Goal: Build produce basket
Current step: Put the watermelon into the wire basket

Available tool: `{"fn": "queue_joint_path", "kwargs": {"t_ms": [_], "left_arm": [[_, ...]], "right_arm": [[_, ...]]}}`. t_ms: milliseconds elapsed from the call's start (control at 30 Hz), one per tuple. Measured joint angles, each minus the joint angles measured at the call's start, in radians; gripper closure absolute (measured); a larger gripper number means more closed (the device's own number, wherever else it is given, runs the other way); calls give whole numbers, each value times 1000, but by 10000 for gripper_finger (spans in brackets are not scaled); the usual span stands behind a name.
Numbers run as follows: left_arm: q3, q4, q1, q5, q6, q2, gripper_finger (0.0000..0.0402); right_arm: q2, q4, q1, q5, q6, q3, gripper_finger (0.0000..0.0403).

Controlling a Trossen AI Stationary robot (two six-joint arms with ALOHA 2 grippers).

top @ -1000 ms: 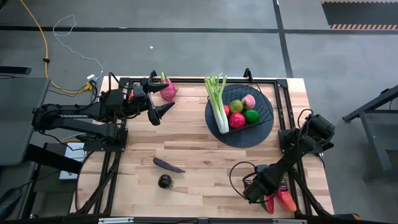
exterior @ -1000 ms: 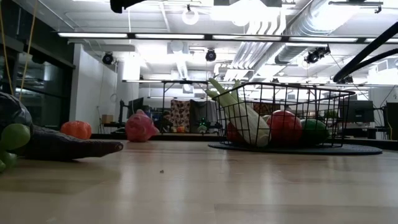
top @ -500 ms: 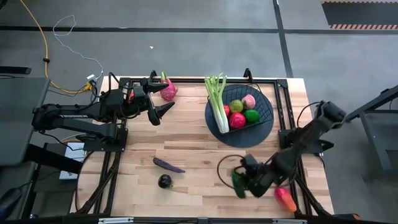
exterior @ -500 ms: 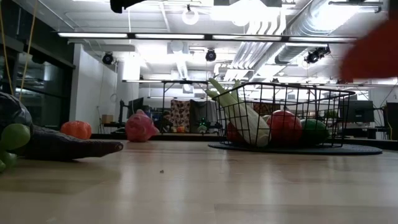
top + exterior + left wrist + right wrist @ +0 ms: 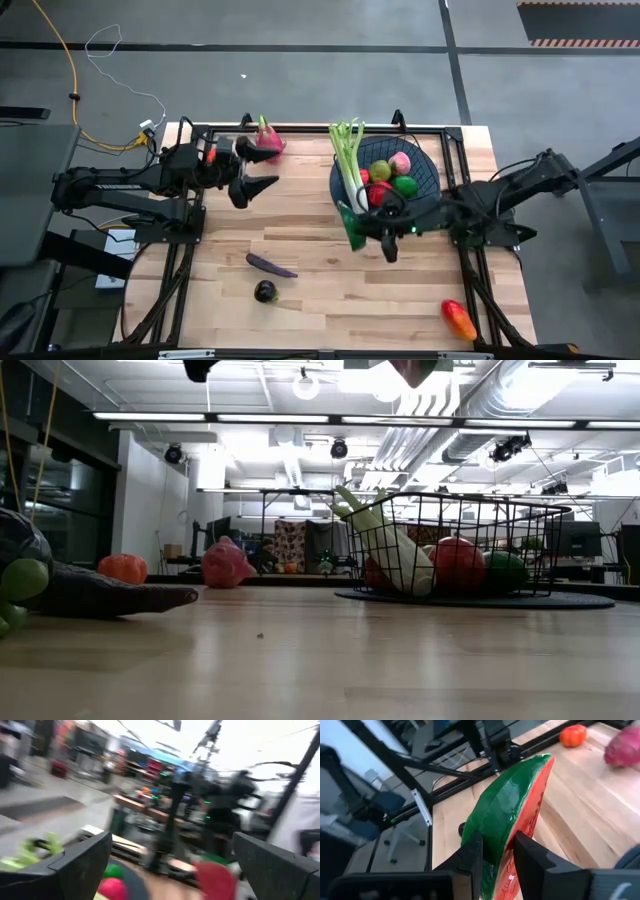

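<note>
My right gripper [image 5: 366,226] hangs in the air at the near left side of the black wire basket [image 5: 433,172], shut on a watermelon slice [image 5: 349,221]. The basket holds a celery stalk [image 5: 349,160] and red, green and peach round fruits [image 5: 390,178]. A pink dragon fruit [image 5: 268,141] lies at the far left, just beyond my open left gripper [image 5: 260,168]. An eggplant [image 5: 270,265], a dark round fruit [image 5: 265,291] and a mango [image 5: 458,318] rest on the table. My right gripper pinches the watermelon slice between its two fingers, one finger [image 5: 471,856] on the green rind [image 5: 492,827] and the other on the red flesh face [image 5: 526,822]. The slice sticks out past the fingertips. It is lifted clear of the table.
A dark round mat [image 5: 408,224] lies under the basket. A small orange fruit [image 5: 122,568] sits near the table's far left. The black frame rails [image 5: 300,128] run along the table's edges. Bare wood [image 5: 320,250] spreads across the middle.
My right gripper has risen from the table's near right corner with the watermelon slice and swung toward the far edge and left, up to the basket, rolling as it went. The slice is lifted clear; the mango stays behind. My left gripper has rolled a little in place.
</note>
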Motion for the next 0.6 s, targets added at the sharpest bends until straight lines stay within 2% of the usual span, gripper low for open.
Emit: {"fn": "queue_joint_path", "kwargs": {"t_ms": [200, 300, 400, 500, 600], "left_arm": [[0, 0, 0, 80, -136, 0, 2], [0, -1, 0, 80, -165, 0, 2], [0, -1, 0, 78, -171, 0, 2], [0, -1, 0, 73, -173, 0, 2], [0, -1, 0, 68, -172, 0, 2]], "right_arm": [[-16, -20, -99, -222, -144, -8, 325], [-35, 57, -147, -344, -162, -100, 325], [-71, 243, -213, -483, -148, -253, 325], [-105, 504, -290, -607, -132, -391, 325], [-119, 756, -356, -667, -159, -484, 325]]}}
